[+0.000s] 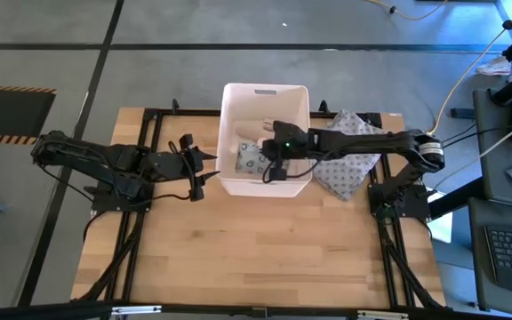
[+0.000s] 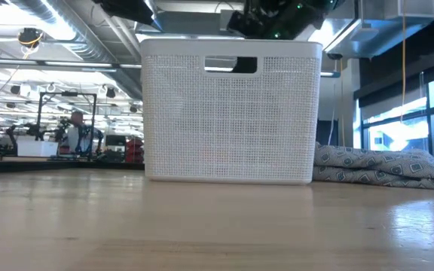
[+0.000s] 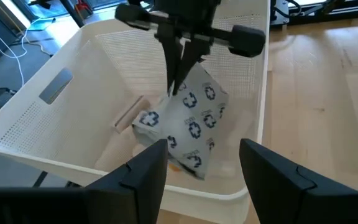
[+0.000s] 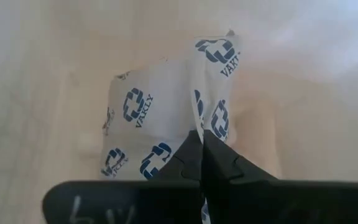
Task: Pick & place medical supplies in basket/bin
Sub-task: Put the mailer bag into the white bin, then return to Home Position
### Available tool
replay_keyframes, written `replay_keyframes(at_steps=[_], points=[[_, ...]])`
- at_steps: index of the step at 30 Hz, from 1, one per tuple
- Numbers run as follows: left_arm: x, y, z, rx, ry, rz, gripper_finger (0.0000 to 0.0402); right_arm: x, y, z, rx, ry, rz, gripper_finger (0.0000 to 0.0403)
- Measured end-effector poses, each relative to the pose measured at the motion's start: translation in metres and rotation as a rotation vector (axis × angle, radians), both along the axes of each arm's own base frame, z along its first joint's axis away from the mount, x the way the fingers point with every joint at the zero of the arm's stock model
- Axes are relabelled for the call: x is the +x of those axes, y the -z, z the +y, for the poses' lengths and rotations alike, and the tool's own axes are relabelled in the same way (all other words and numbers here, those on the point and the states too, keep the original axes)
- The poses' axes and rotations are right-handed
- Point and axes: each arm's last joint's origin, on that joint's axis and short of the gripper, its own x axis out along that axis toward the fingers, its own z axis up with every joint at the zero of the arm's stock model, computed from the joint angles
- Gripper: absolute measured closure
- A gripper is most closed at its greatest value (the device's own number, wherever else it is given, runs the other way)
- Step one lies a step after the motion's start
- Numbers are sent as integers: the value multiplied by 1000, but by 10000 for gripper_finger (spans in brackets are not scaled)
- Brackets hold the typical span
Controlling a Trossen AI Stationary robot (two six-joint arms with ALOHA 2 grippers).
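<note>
The white bin stands at the table's far middle. My right gripper reaches down into it from above and is shut on the grey-white packet printed with blue rings, also seen in the right wrist view. A tan box lies on the bin's floor beside the packet. My left gripper hovers open just outside the bin's left wall, its fingers pointing at the bin. In the low view the bin hides its contents. My right gripper pinches the packet's upper edge between its two fingertips, coming from above and pointing down. The packet hangs tilted below the fingers inside the bin. Whether its lower end rests on the bin's floor I cannot tell.
The large grey dotted cloth bundle lies on the table right of the bin, under my right arm, and shows in the low view too. The bare wooden tabletop stretches along the near side. Dark frame rails run along both sides.
</note>
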Motion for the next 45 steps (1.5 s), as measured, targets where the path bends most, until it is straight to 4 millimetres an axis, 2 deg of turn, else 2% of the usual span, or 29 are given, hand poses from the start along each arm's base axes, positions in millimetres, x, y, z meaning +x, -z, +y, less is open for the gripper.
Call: replay_keyframes(at_steps=[4, 17, 21, 26, 31, 33, 36, 40, 43, 45], points=[[0, 0, 0, 0, 0, 1, 208, 1, 13, -3, 15, 7, 71, 403], [0, 1, 0, 2, 1, 8, 208, 12, 44, -1, 135, -65, 152, 403], [0, 1, 0, 3, 1, 9, 208, 12, 46, -1, 140, -71, 157, 397], [-1, 1, 0, 4, 1, 12, 208, 11, 42, 0, 140, -71, 152, 368], [-1, 2, 0, 7, 1, 24, 208, 10, 41, 1, 174, -40, 156, 296], [-1, 2, 0, 2, 8, 25, 208, 10, 36, 1, 184, -34, 179, 260], [-1, 2, -1, -21, 20, 24, 208, 12, 18, 1, 234, 14, 190, 215], [-2, 1, 1, -37, -8, 6, 208, 7, -23, 5, 306, 36, 171, 179], [-10, -5, 4, -88, -10, -42, 208, -14, -51, 17, 343, 3, 129, 167], [-17, -6, 5, -106, 29, -86, 208, -35, -64, 28, 387, -24, 77, 165]])
